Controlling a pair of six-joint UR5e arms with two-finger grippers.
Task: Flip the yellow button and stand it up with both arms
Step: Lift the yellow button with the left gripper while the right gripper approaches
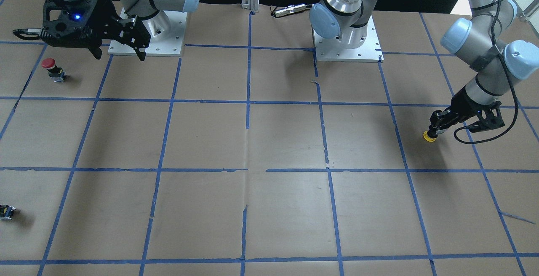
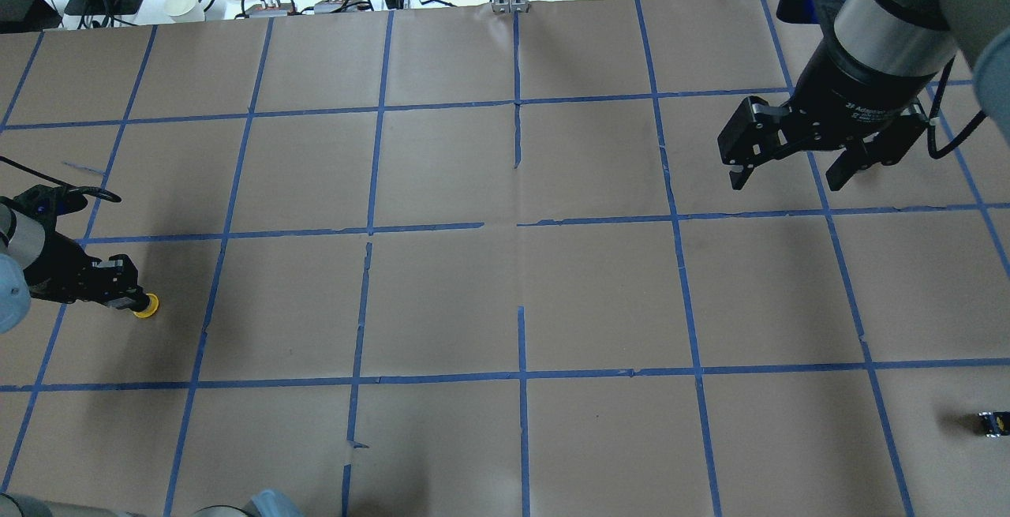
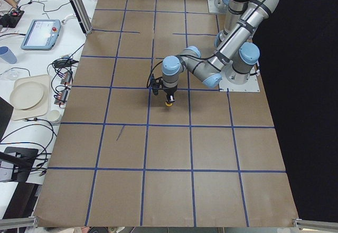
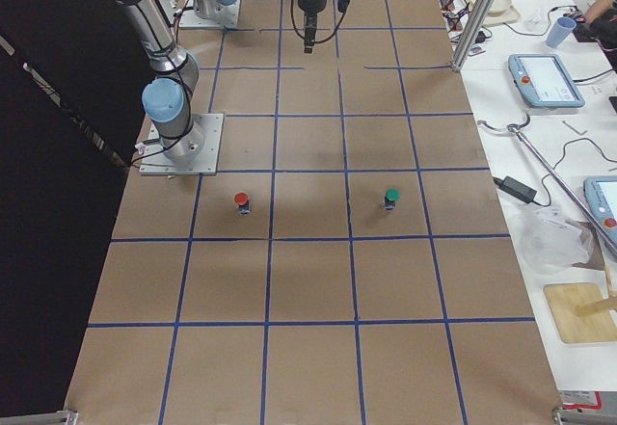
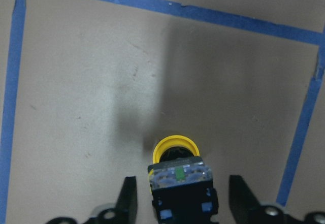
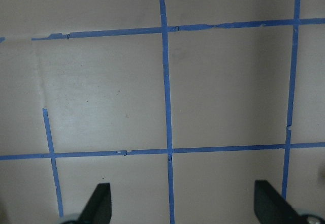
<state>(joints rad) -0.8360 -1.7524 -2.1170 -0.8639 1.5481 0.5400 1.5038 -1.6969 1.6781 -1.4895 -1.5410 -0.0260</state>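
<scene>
The yellow button (image 1: 429,136) is at the table's left end, its yellow cap (image 5: 175,149) down against the paper and its black-and-grey body (image 5: 180,183) pointing up into my left gripper (image 1: 438,127). In the left wrist view the two fingers (image 5: 129,198) straddle the body with a small gap on each side, so the gripper is open and not touching it. The button also shows in the overhead view (image 2: 145,308) and the exterior left view (image 3: 169,104). My right gripper (image 2: 787,179) is open and empty, hovering high over the right half, far from the button.
A red-capped button (image 1: 52,68) stands near the right arm's base plate (image 1: 147,31). A green-capped button (image 4: 390,198) stands further out. The red-capped button's black body shows at the right edge of the overhead view. Blue tape lines grid the brown paper. Cables and dishes lie beyond the far edge.
</scene>
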